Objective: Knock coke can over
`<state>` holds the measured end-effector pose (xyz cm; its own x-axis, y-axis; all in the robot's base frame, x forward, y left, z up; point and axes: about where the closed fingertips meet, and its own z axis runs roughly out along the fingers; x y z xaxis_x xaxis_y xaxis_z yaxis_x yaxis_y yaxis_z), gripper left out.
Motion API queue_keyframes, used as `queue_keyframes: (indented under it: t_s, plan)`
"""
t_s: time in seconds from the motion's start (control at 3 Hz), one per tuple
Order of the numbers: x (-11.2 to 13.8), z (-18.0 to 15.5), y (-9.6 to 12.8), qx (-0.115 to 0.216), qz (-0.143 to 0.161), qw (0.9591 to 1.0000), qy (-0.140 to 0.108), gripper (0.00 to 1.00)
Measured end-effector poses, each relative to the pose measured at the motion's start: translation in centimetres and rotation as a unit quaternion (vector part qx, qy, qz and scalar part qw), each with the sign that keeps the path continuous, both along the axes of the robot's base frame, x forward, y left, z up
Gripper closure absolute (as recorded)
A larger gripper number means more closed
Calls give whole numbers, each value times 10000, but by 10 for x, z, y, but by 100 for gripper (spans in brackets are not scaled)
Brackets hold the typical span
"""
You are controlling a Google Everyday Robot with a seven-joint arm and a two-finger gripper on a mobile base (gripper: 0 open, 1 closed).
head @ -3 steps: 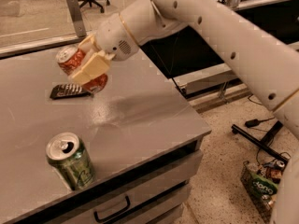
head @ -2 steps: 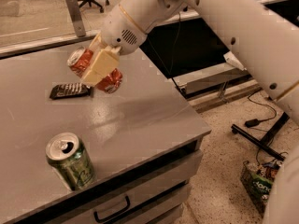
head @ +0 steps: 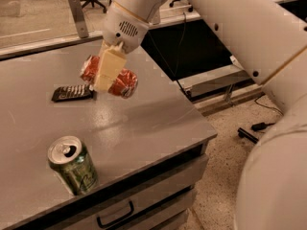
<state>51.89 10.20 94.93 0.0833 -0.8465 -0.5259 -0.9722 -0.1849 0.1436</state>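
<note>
The coke can [head: 125, 83] is red-orange and is held tilted over the middle of the grey table [head: 158, 123], well above the tabletop. My gripper [head: 107, 79] comes down from the white arm at the top and is shut on the can. One cream finger [head: 108, 70] crosses the can's front; the other finger is hidden behind it. The can does not touch the table.
A green can [head: 75, 165] with a silver top stands upright near the table's front left edge. A dark flat wrapped bar [head: 72, 93] lies just left of the coke can. Drawers [head: 144, 202] sit under the front edge. Speckled floor with cables [head: 254, 131] is on the right.
The gripper has moved right and lower with the coke can. The can has turned closer to level but is still tilted. The green can and dark bar have not moved.
</note>
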Motion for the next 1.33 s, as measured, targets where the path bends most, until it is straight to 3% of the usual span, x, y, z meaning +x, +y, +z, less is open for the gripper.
queue_keyframes:
  t_s: [0.33, 0.67, 1.0, 1.33]
  plan:
    - [7, -11, 3, -408, -133, 9990, 89, 100]
    - [8, -22, -1, -861, -183, 9961, -96, 100]
    - [8, -37, -11, -1354, -160, 9902, -301, 100]
    - [8, -45, -19, -1631, -152, 9853, -490, 100]
